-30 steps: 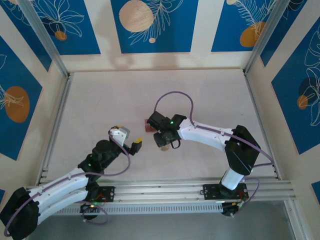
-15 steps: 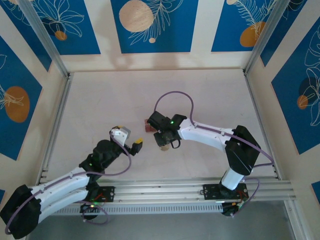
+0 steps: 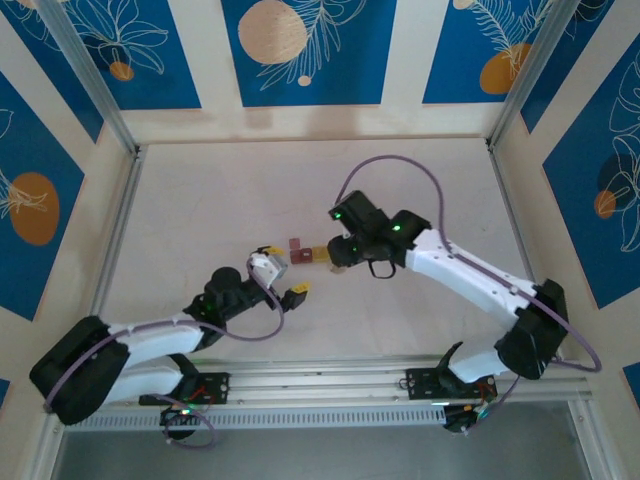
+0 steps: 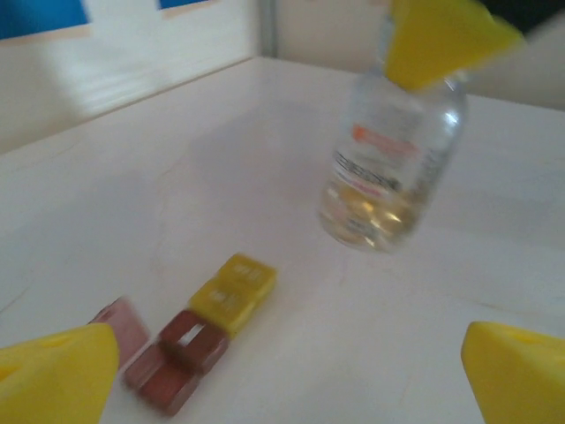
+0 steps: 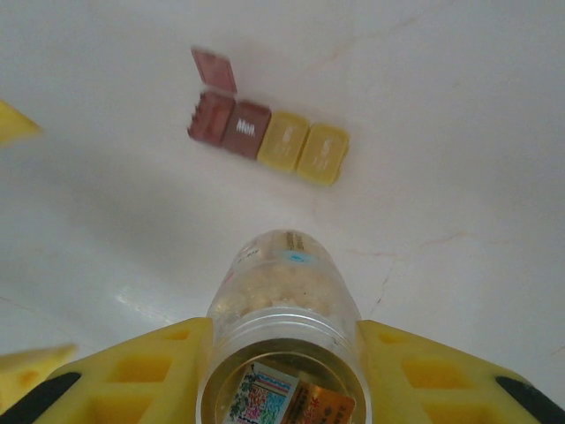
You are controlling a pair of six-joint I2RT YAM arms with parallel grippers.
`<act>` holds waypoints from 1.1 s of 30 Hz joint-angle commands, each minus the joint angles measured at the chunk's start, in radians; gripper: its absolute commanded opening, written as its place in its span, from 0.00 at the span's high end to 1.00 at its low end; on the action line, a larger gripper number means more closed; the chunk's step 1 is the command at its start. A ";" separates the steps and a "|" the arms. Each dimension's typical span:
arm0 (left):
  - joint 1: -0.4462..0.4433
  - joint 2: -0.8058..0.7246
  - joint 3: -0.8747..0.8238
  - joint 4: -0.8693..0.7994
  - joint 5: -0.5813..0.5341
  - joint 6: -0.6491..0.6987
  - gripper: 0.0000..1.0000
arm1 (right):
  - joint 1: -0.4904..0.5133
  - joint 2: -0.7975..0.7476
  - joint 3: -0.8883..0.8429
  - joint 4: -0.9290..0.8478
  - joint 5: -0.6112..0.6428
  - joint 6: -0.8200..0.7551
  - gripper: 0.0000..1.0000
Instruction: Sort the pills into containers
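The containers are a short row of tiny boxes, dark red (image 5: pixel 229 119) and yellow (image 5: pixel 307 146), lying on the table; one red lid stands open. From above they lie mid-table (image 3: pixel 308 251). My right gripper (image 5: pixel 282 380) is shut on a clear pill bottle (image 5: pixel 282 296) with pale pills (image 4: pixel 366 208) in its bottom, held just near-side of the boxes. In the left wrist view the bottle (image 4: pixel 388 168) hangs above the table beyond the containers (image 4: pixel 212 322). My left gripper (image 4: pixel 282 375) is open, close to the boxes on their near-left side (image 3: pixel 282 271).
Pale tabletop (image 3: pixel 200 200) with raised rails along the left (image 3: pixel 110 250) and right (image 3: pixel 520 240) sides and an aluminium beam at the near edge (image 3: pixel 330 378). Blue patterned walls enclose the space. Free room lies toward the back of the table.
My right gripper has shut on the bottle and carried it up and right, off the table. My left arm has stretched forward and right toward the boxes, still open.
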 commanded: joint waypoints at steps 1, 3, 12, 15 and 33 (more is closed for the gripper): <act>0.007 0.101 0.051 0.226 0.240 0.115 0.01 | -0.036 -0.066 0.042 -0.022 -0.134 -0.092 1.00; 0.009 0.167 0.074 0.313 0.271 0.117 0.01 | -0.043 -0.089 0.061 -0.027 -0.167 -0.124 1.00; 0.020 0.303 0.193 0.388 0.386 0.091 0.00 | -0.063 -0.150 0.093 -0.023 -0.360 -0.149 1.00; 0.020 0.315 0.216 0.373 0.407 0.080 0.02 | -0.068 -0.159 0.102 -0.025 -0.400 -0.145 1.00; 0.019 0.325 0.239 0.398 0.515 -0.003 0.17 | -0.068 -0.154 0.070 0.013 -0.424 -0.108 1.00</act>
